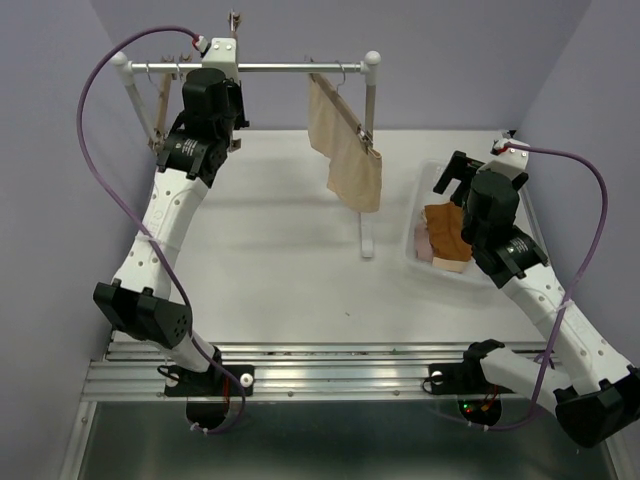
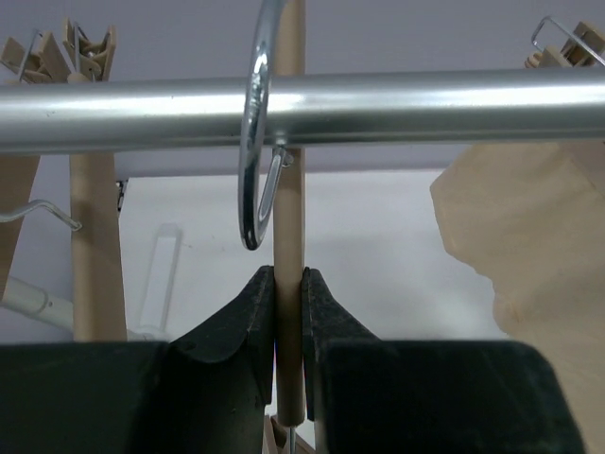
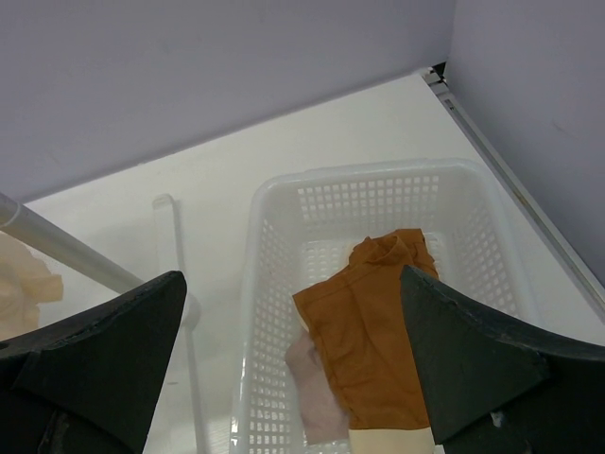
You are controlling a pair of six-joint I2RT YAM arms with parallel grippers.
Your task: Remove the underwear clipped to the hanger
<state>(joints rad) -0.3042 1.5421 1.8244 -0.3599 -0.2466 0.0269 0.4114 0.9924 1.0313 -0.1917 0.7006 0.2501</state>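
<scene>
Partly, I'm seeing pink brief (image 3: 310, 388) hiding under rust brief (image 3: 373, 340) in basket (image 3: 359, 172); R gripper (image 3: 291, 284) hovering spread above; L gripper (image 2: 288, 312) pinching wooden hanger (image 2: 288, 236) edge-on.

The rail (image 2: 425, 109) is made of polished metal, smooth and glossy, and the same bright finish is seen on the hook (image 2: 253, 142). The hanger (image 2: 289, 227) and clothes pegs (image 2: 85, 52) are made of pale, matt bare wood. The left tool (image 2: 288, 279) is formed of matt black plastic. The beige briefs (image 1: 355, 165), rust-brown briefs (image 3: 373, 331) and pale pink briefs (image 3: 312, 378) are soft matt cloth. The basket (image 3: 378, 194) is moulded in white perforated plastic, slightly shiny. The tabletop (image 1: 270, 260) is finished smooth, white and matt.
</scene>
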